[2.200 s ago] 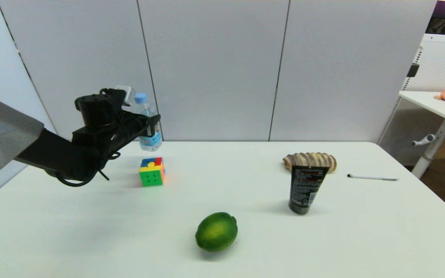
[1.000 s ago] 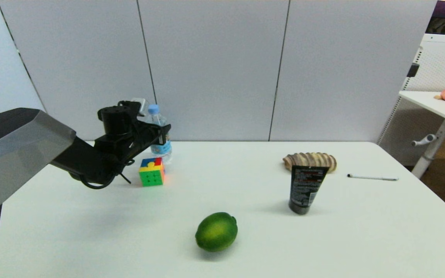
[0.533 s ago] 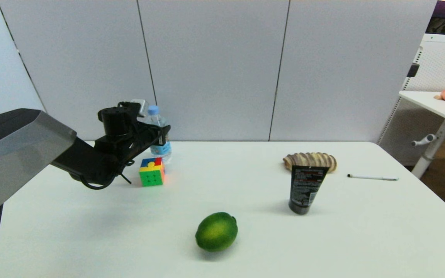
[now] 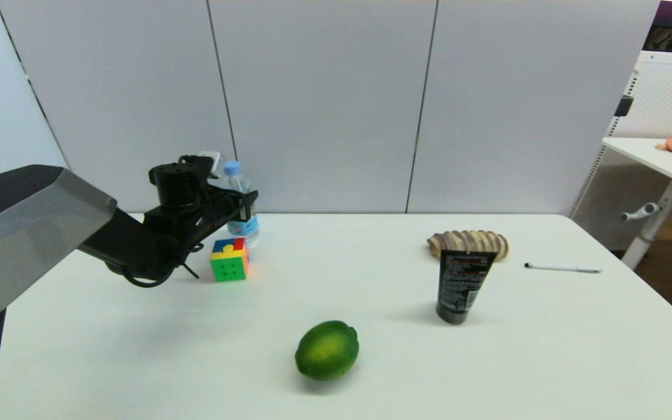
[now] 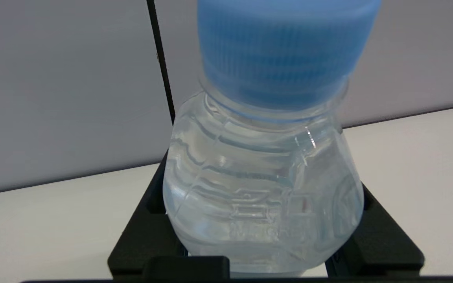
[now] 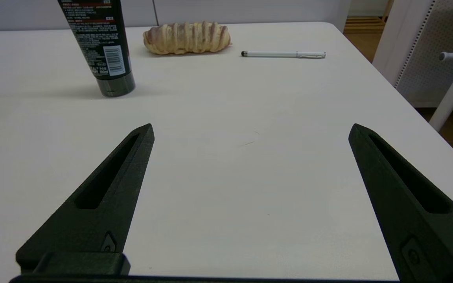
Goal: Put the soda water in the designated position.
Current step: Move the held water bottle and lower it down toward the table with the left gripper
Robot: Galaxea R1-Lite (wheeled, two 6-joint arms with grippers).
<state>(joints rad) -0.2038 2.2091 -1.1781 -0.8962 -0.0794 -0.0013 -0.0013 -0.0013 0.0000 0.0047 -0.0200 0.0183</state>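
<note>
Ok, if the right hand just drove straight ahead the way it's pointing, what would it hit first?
Probably nothing: the right hand, open, points over bare table. The black tube, bread and pen lie farther on; the pen looks nearest its line, though depth is unclear.

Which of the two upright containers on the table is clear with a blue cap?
The soda water, held in the left gripper behind the puzzle cube; the black tube is opaque.
</note>
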